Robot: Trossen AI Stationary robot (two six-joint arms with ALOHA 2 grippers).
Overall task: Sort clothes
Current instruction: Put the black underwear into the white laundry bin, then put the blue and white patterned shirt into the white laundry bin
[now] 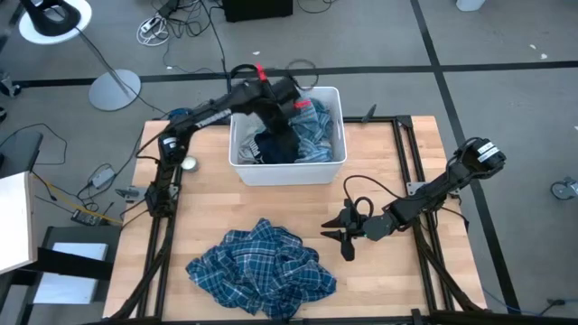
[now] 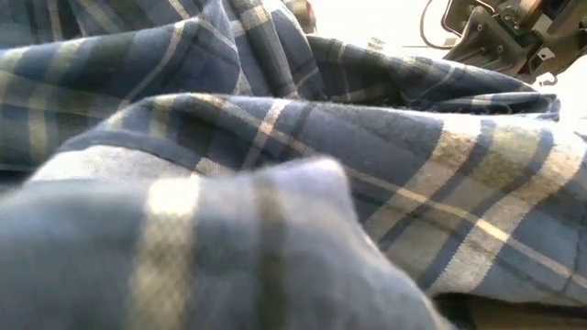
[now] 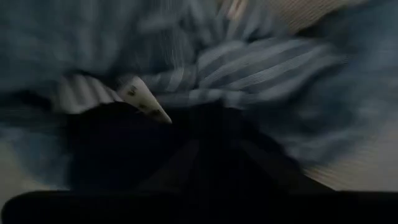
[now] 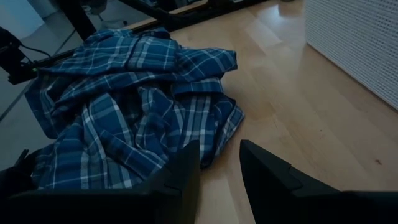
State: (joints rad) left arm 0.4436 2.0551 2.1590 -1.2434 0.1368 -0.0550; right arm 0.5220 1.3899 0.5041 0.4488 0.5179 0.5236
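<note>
The blue-and-white plaid shirt (image 1: 262, 271) lies crumpled on the wooden table near its front edge. It fills the low view (image 2: 293, 165) and shows in the right wrist view (image 4: 130, 106). My right gripper (image 1: 341, 236) is open and empty, just right of the shirt (image 4: 219, 171). My left gripper (image 1: 289, 97) is over the white bin (image 1: 287, 171). A dark navy garment (image 1: 278, 140) lies right under it, beside a blue-grey striped garment (image 1: 321, 126). The left wrist view shows the navy cloth (image 3: 155, 155) and striped cloth (image 3: 249, 68) close up and blurred. The turquoise and grey garments do not show.
The white bin stands at the table's far middle; its wall shows in the right wrist view (image 4: 354, 43). A small round object (image 1: 189, 163) lies left of the bin. Black frame rails (image 1: 406, 153) run along the table's sides. Bare wood (image 1: 388, 289) lies right of the shirt.
</note>
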